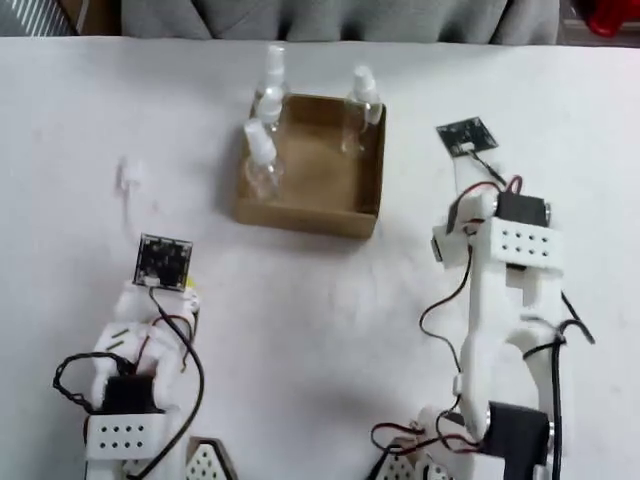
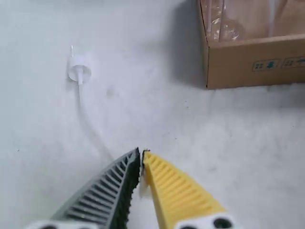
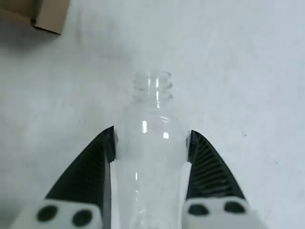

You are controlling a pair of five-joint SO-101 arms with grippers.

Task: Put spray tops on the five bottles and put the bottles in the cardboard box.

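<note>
One loose spray top [image 2: 78, 71] lay ahead and to the left of left gripper [image 2: 141, 160], jaws closed on nothing, tube trailing toward it; right gripper [image 3: 151, 132] clamped uncapped bottle [image 3: 152, 90].

The left arm [image 1: 135, 380] is sitting folded low at the near left of the bench [image 1: 320, 330], wrist pointing toward the far side. The left gripper [image 2: 141, 153] is angling down at the bench, its grey and yellow fingers [image 2: 176, 191] meeting at the tips. The right arm [image 1: 500, 300] is stretching farther forward on the right. The right gripper [image 3: 151, 136] is clasping a clear bottle [image 3: 151, 109] at its shoulder, one black finger pressing each side.
</note>
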